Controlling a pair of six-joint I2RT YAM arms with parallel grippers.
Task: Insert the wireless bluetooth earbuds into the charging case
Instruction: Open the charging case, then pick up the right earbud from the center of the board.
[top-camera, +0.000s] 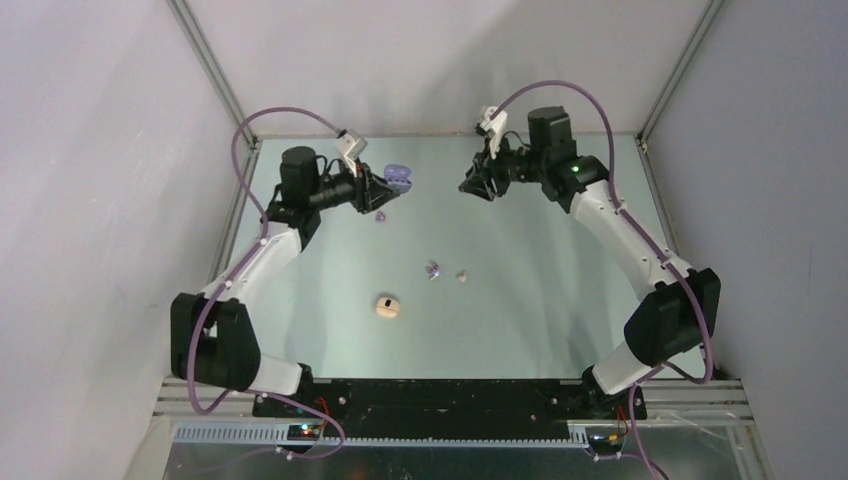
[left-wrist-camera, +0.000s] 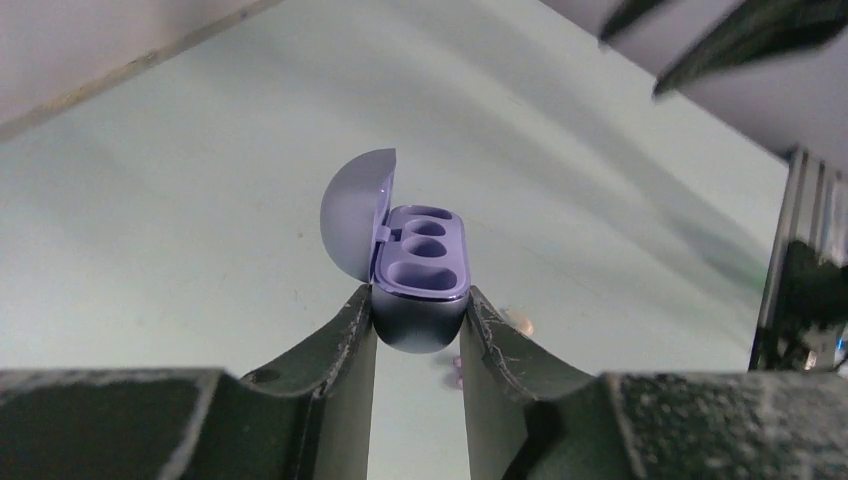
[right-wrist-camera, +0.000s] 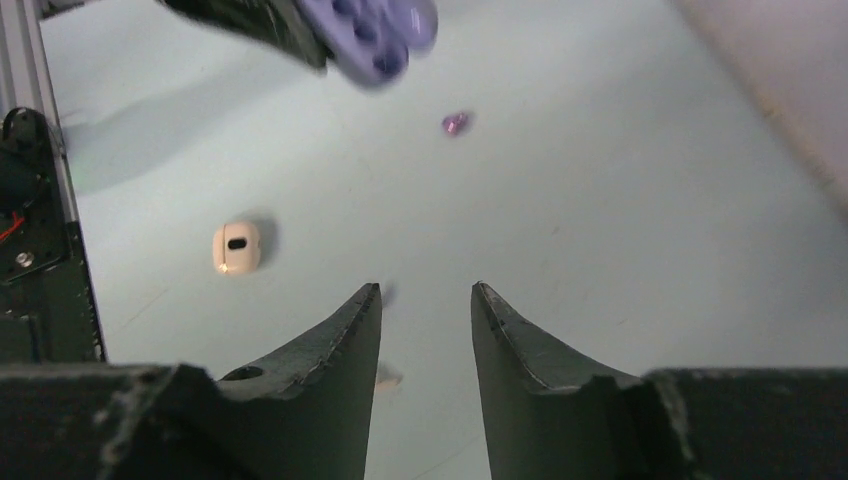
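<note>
With the left gripper (left-wrist-camera: 420, 315) clamped on the open-lidded, rounded lilac plastic charging case (left-wrist-camera: 424, 262) above the pale green table (top-camera: 520, 330), the empty right gripper (right-wrist-camera: 425, 300), jaws apart, must next, I judge, descend and pinch the tiny purple plastic earbud (top-camera: 433, 269) lying mid-table.

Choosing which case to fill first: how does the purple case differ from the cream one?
The left gripper clamps the purple case above the table; the cream case lies loose on it. The purple case is open and empty; the cream case looks shut. Both are rounded shells.
</note>
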